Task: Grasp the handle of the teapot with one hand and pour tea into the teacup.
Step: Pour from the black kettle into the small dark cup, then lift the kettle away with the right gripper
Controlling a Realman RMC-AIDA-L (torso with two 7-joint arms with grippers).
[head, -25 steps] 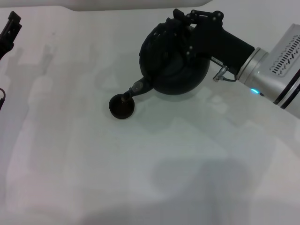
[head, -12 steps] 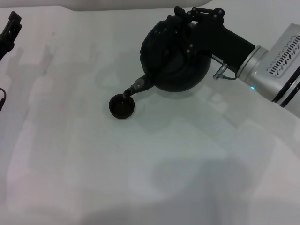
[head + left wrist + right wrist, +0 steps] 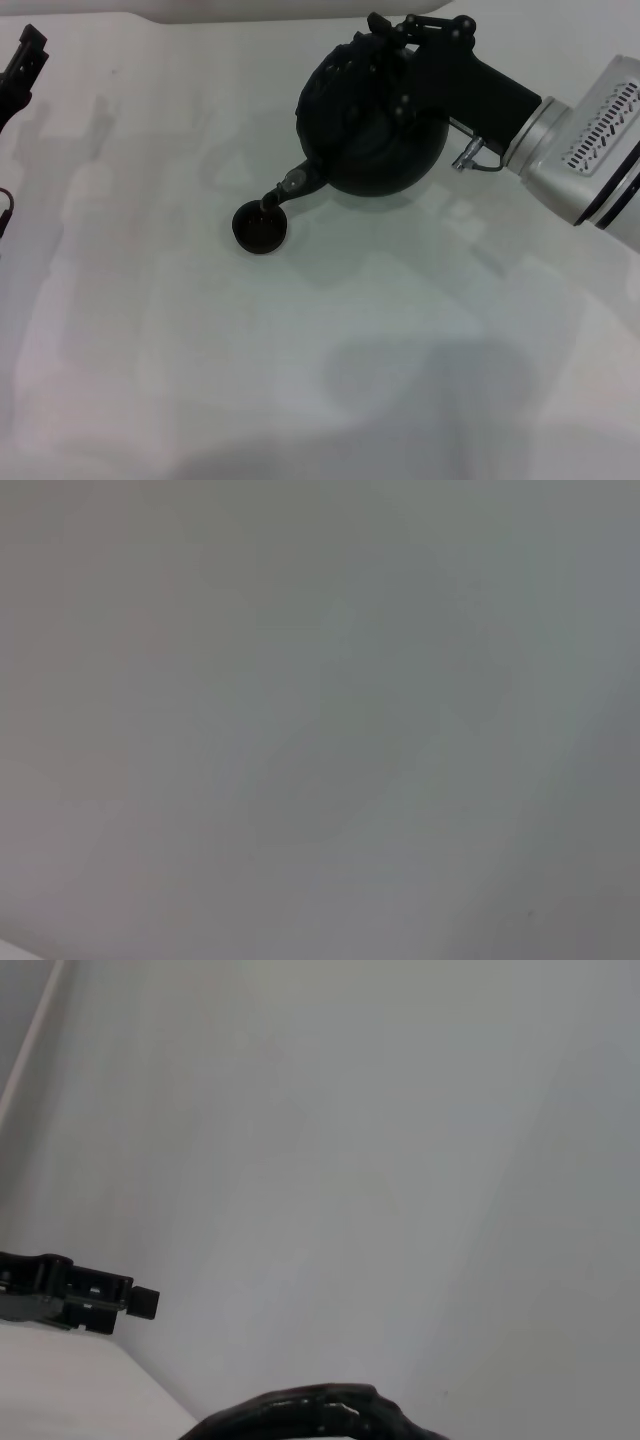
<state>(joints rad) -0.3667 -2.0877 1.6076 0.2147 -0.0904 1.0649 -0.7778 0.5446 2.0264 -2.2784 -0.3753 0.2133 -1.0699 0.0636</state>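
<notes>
Little has changed: my right tool [image 3: 400, 45] stays clamped on the handle [image 3: 372, 52], teapot [image 3: 372, 125] tilted, spout over the teacup [image 3: 260, 228]; pouring continues.

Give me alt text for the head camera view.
The right gripper holds a black teapot tilted by its handle, spout over a small dark teacup on a white table. The left gripper sits idle at the far left edge.
</notes>
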